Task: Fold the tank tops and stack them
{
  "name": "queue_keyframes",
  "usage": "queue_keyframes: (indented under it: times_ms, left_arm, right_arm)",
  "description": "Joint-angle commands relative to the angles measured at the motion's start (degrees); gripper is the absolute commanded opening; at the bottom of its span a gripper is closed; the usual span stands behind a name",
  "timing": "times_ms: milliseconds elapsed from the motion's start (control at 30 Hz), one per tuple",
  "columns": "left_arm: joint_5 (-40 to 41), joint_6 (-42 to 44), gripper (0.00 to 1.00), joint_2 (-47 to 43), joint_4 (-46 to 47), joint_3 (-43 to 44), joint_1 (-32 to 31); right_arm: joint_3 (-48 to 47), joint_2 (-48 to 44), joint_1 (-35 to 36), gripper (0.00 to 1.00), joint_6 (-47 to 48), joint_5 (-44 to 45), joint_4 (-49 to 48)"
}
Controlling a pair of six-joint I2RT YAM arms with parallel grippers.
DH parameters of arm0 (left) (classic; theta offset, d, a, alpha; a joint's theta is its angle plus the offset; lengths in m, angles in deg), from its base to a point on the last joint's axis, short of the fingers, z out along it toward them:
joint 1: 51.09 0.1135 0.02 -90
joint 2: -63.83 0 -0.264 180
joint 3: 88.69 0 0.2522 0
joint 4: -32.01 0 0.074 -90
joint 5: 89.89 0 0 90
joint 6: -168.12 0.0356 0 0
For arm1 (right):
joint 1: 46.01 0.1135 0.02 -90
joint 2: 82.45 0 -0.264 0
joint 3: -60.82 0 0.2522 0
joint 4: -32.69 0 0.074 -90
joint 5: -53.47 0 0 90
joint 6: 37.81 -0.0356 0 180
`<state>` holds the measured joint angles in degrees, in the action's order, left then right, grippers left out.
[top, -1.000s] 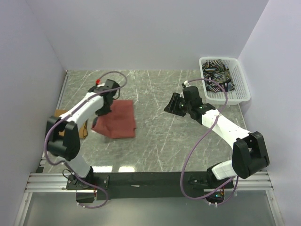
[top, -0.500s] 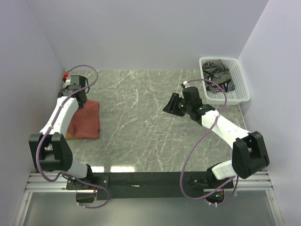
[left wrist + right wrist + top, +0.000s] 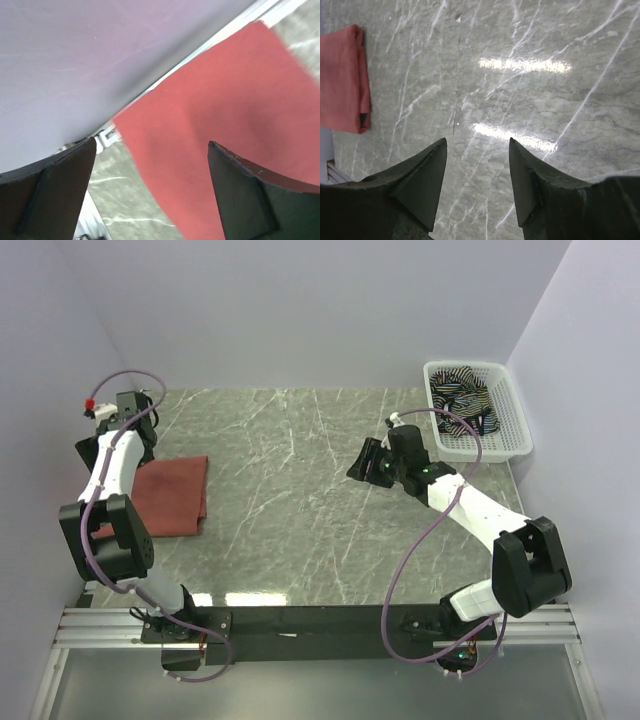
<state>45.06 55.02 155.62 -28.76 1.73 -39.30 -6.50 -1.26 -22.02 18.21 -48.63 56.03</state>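
The brick-red tank top (image 3: 168, 495) lies folded flat at the table's left edge, and it also fills the left wrist view as the red tank top (image 3: 225, 120). My left gripper (image 3: 142, 445) hovers well above its far side, close to the left wall. In its own view the left gripper (image 3: 151, 143) is open with nothing between its fingers. The striped tank top (image 3: 460, 400) is bunched in the white basket (image 3: 508, 410). My right gripper (image 3: 366, 462) hangs open over bare marble mid-table; the right gripper (image 3: 477, 141) holds nothing, and the red top (image 3: 342, 80) lies far to its left.
The left wall (image 3: 75, 60) stands right beside the left gripper. A metal rail (image 3: 130, 430) runs along the table's left edge. The basket sits at the back right corner against the right wall.
The left arm dragged the red top leftward to the table's edge, then its jaws opened and let the cloth go. The right arm barely moved; its jaws stand slightly wider.
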Motion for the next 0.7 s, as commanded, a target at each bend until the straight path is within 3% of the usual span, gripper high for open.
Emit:
queue_keyframes:
  times_ms: [0,100,133,167,300,433,533,667]
  left_arm:
    - [-1.2,-9.3,0.99,-1.6,-1.7,5.6,0.3]
    - [-7.7,-9.1,0.99,-6.8,2.5,4.6,-0.4]
    - [-16.5,-8.8,0.99,-9.8,5.9,3.9,-0.9]
    - [-19.6,-8.8,0.99,-11.2,7.2,2.5,-1.9]
    - [-27.9,-10.6,0.99,-17.7,9.6,-0.4,-14.8]
    - [-38.5,-11.1,0.99,-23.2,15.9,-7.1,-24.3]
    - [-43.1,-11.3,0.99,-26.1,17.5,-11.3,-28.4]
    - [-50.4,-13.1,0.99,-29.1,21.2,-17.2,-32.4]
  right_arm:
    - [-1.3,-0.2,-1.1,0.61,1.8,2.6,0.0]
    - [-3.8,-1.2,-3.4,0.65,1.6,4.9,2.4]
    - [-5.0,-1.1,-5.5,0.65,1.5,5.8,3.3]
    - [-8.2,-0.9,-6.6,0.65,1.5,6.6,5.4]
    - [-19.3,2.7,-12.8,0.67,0.6,16.5,9.7]
    - [-33.1,11.3,-18.8,0.68,-0.9,23.8,11.3]
    - [-42.0,18.7,-22.4,0.7,-1.4,29.1,13.0]
    - [-50.4,28.1,-26.8,0.71,-3.8,30.0,11.3]
